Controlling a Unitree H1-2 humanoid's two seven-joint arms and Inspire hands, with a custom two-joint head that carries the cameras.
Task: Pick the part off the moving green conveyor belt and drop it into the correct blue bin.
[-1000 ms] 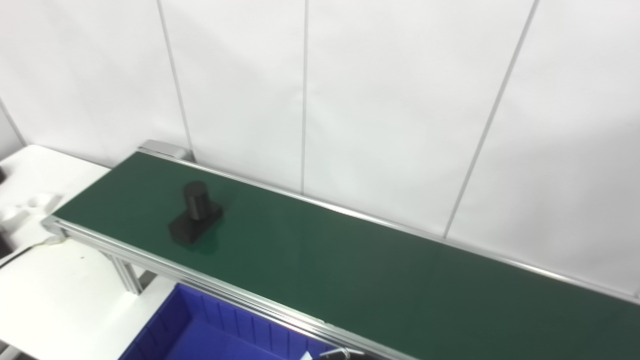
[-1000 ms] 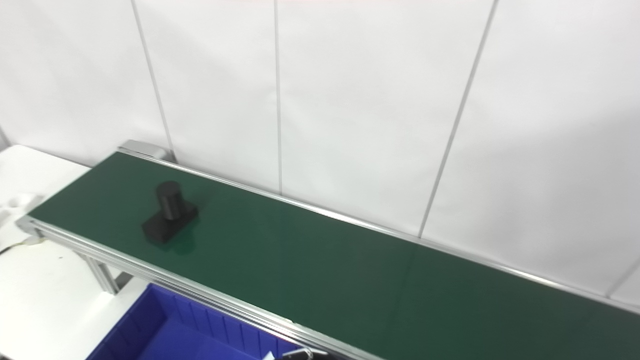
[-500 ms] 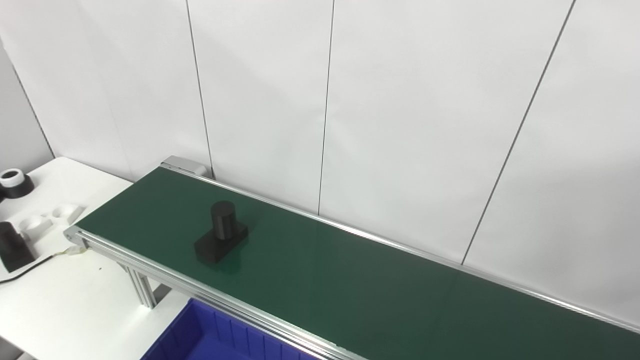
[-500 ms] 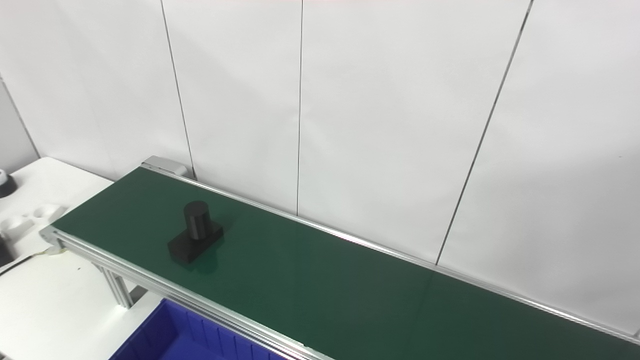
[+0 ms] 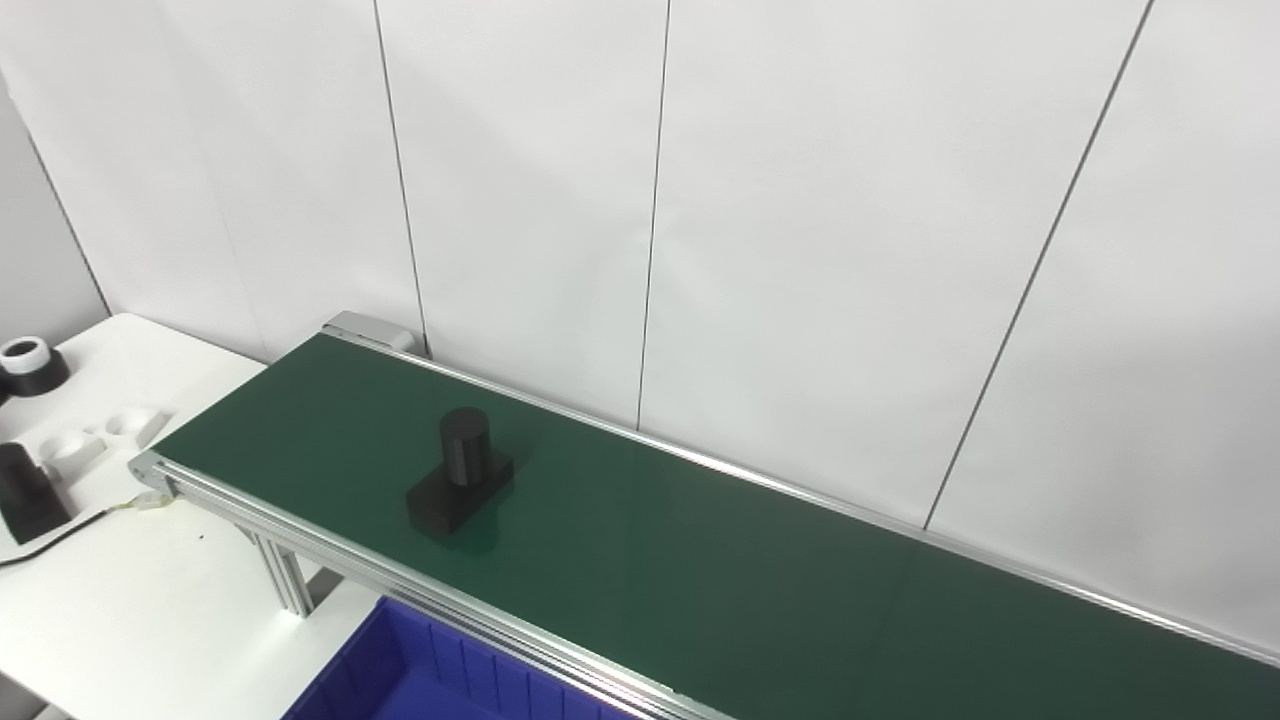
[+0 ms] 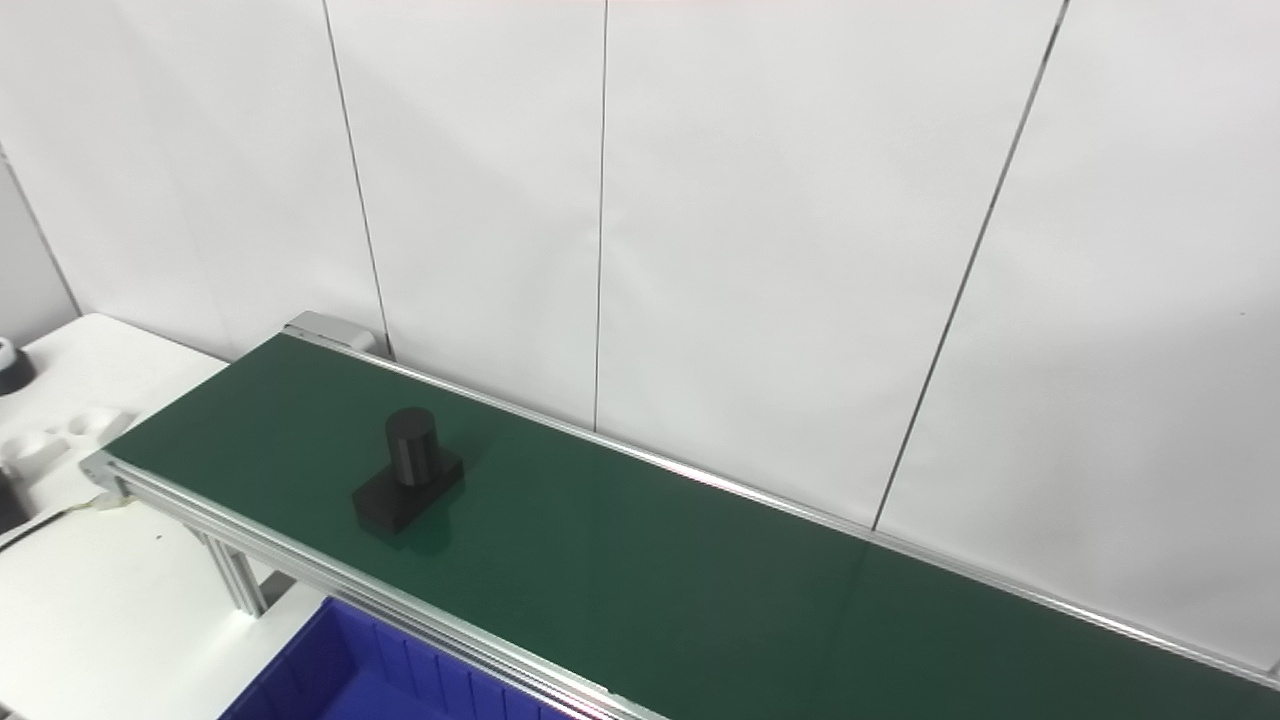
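Robot hand, left and right: state cannot be told. Black part (image 5: pixel 460 484) is stood on green conveyor belt (image 5: pixel 700 570); blue bin (image 5: pixel 420 680) at 6 o'clock.

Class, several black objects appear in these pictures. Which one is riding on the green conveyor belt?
The black part with an upright cylinder on a flat block; the other black objects sit on the white table.

The part (image 5: pixel 459 485) looks matt black plastic. The conveyor belt (image 5: pixel 700 560) is smooth green with a slight sheen, its frame (image 5: pixel 300 525) brushed metal. The blue bin (image 5: pixel 430 670) is glossy ribbed plastic.
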